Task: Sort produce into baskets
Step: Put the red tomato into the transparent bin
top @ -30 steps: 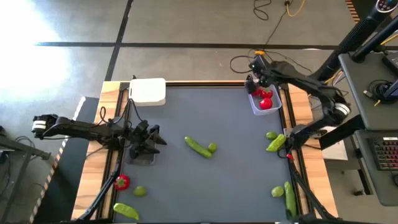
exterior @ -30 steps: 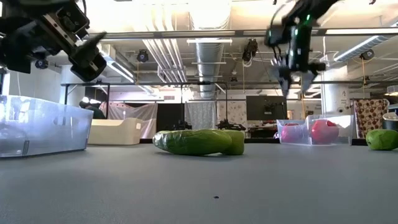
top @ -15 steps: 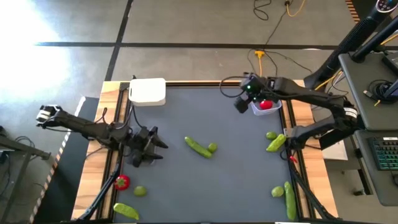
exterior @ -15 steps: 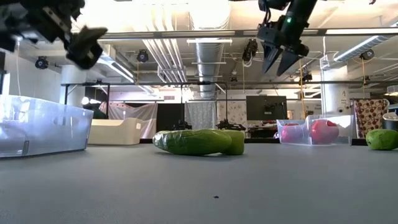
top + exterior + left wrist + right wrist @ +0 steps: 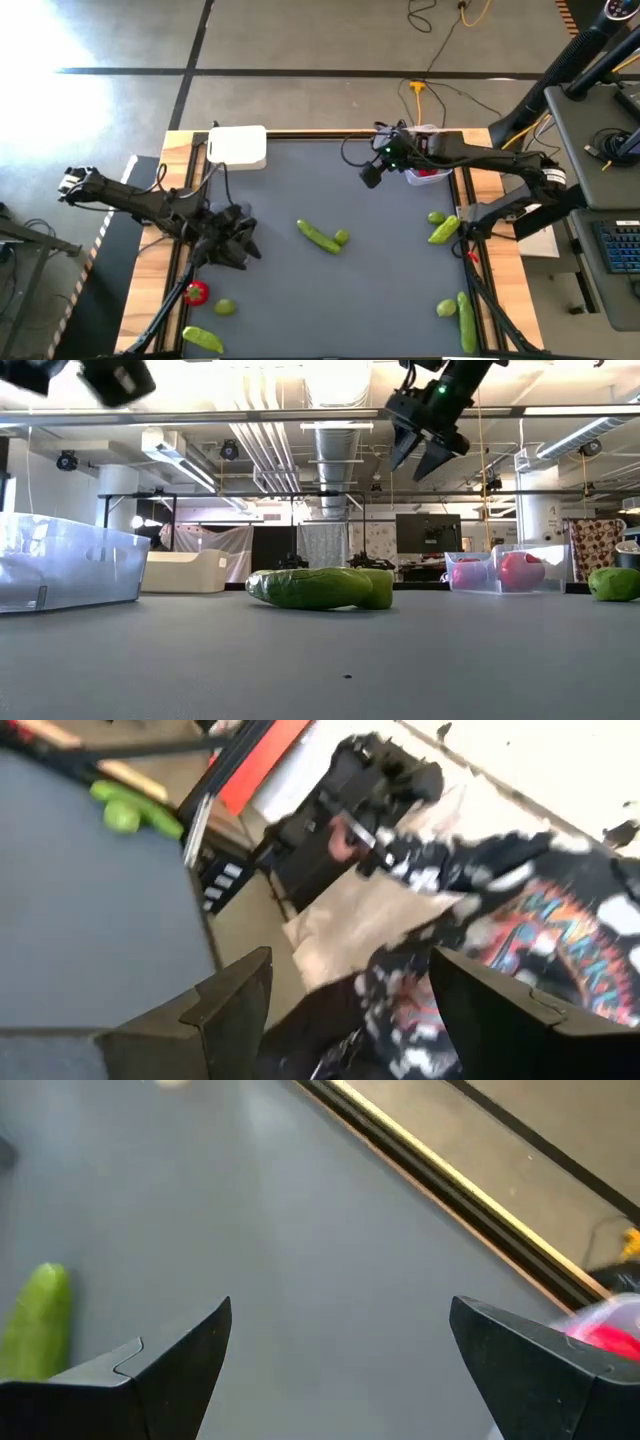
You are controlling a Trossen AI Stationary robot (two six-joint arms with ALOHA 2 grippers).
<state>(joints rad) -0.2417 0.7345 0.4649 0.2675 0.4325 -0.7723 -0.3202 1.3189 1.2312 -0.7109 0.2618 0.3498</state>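
Observation:
A long green pod (image 5: 318, 236) with a yellow-green ball (image 5: 342, 237) beside it lies mid-table, and it shows in the low view (image 5: 310, 588). My right gripper (image 5: 370, 175) is open and empty. It is raised above the table (image 5: 418, 455), left of the small clear tub (image 5: 480, 572) that holds red pieces (image 5: 428, 170). My left gripper (image 5: 237, 250) is open and empty, high over a clear tub (image 5: 60, 565) at the table's left. The white tub (image 5: 238, 147) stands at the far left corner.
Near the left front corner lie a red piece (image 5: 196, 292), a ball (image 5: 224, 307) and a pod (image 5: 203, 339). Along the right edge lie a ball (image 5: 435, 217), a pod (image 5: 443, 231), another ball (image 5: 445, 308) and another pod (image 5: 466, 318).
My right gripper has left the clear tub of red pieces and gone toward the table's left, rising a little. My left gripper has risen above the clear tub at the left and shifted slightly toward the near edge.

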